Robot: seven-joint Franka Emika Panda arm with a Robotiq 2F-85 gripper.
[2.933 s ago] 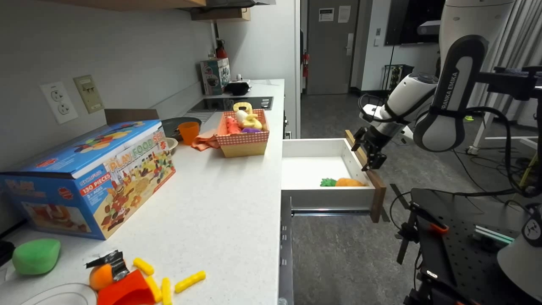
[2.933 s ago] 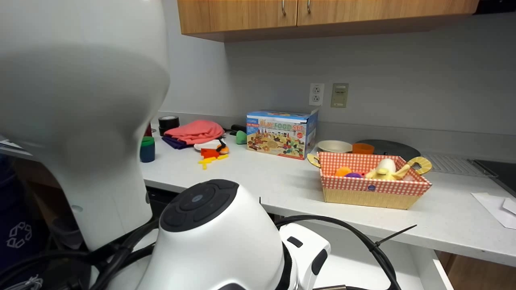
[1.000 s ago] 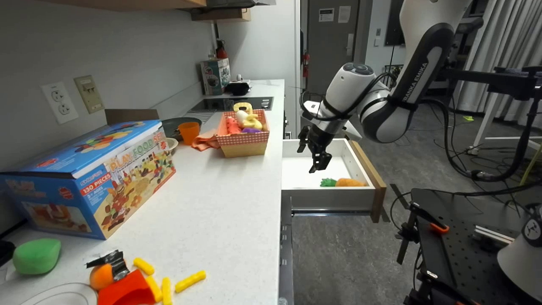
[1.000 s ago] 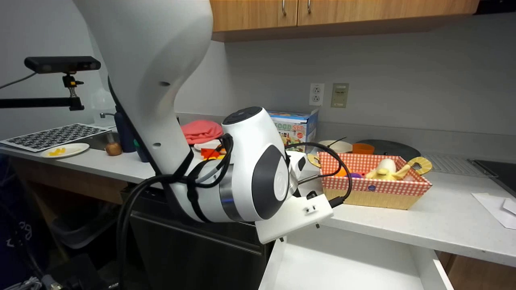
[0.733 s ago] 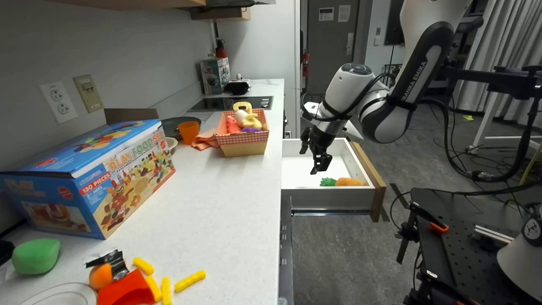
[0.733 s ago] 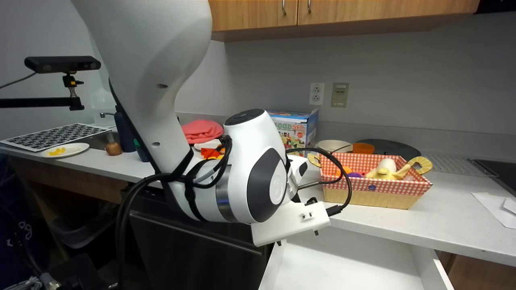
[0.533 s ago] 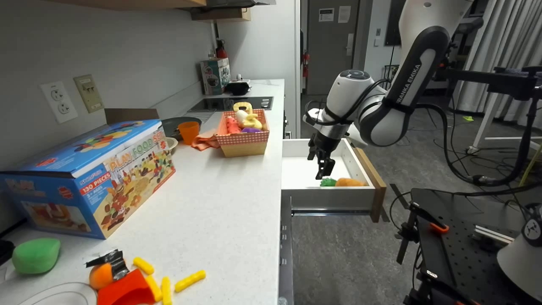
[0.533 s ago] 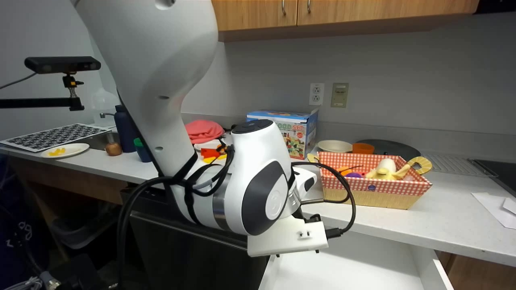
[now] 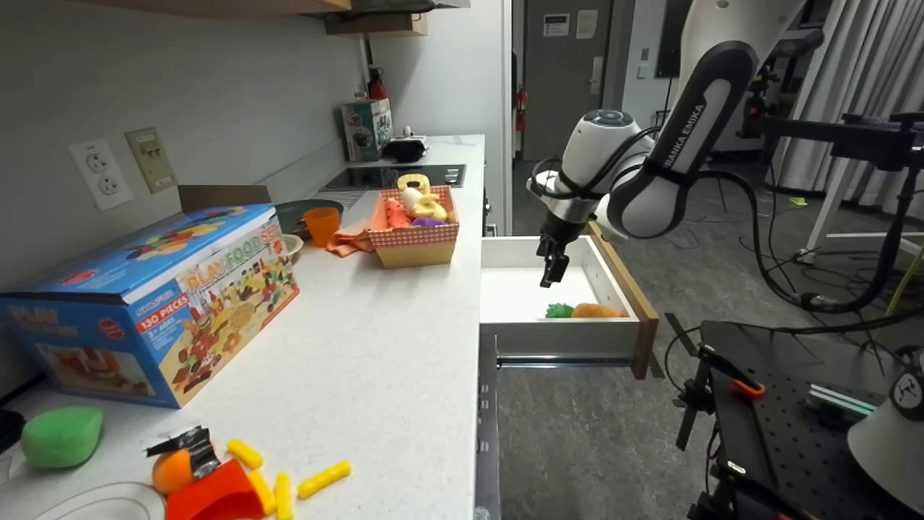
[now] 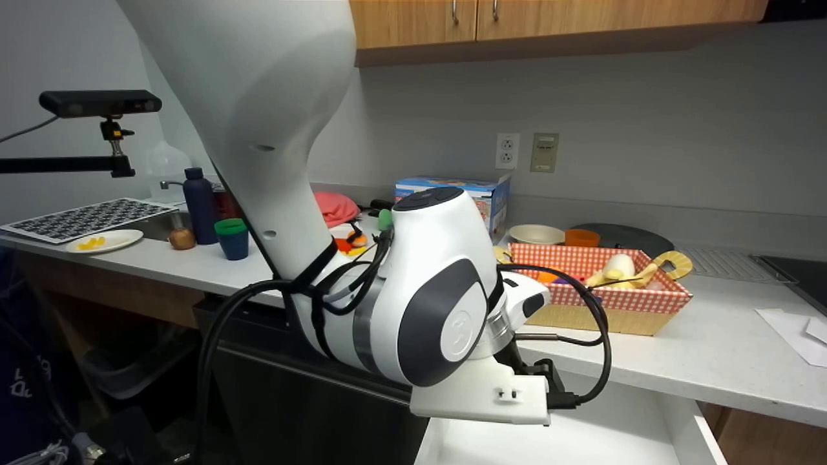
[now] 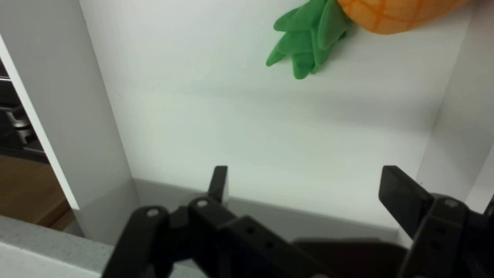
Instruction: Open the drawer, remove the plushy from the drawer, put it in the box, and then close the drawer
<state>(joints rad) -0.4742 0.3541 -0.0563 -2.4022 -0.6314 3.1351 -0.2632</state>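
Note:
The drawer (image 9: 559, 341) is pulled open, with a white inside and a tan wood front. It also shows in an exterior view (image 10: 694, 429) and fills much of the wrist view (image 11: 270, 127). The plushy (image 9: 595, 310), orange with green leaves, lies on the drawer floor near one side; it also shows at the top of the wrist view (image 11: 389, 13), partly cut off. The box (image 9: 417, 256) is a red-checked basket holding toys on the counter, also in an exterior view (image 10: 594, 316). My gripper (image 9: 554, 280) hangs over the drawer, open and empty (image 11: 305, 170), apart from the plushy.
The counter (image 9: 375, 361) edge runs beside the drawer; its corner shows in the wrist view (image 11: 50, 251). A blue toy carton (image 9: 180, 303), an orange cup (image 9: 323, 225) and loose play food lie on the counter. A black cart (image 9: 787, 390) stands beyond the drawer front.
The gripper has moved from the drawer's front edge to over its inside. In the last half second it has risen slightly and turned about its wrist. The drawer and plushy have not moved.

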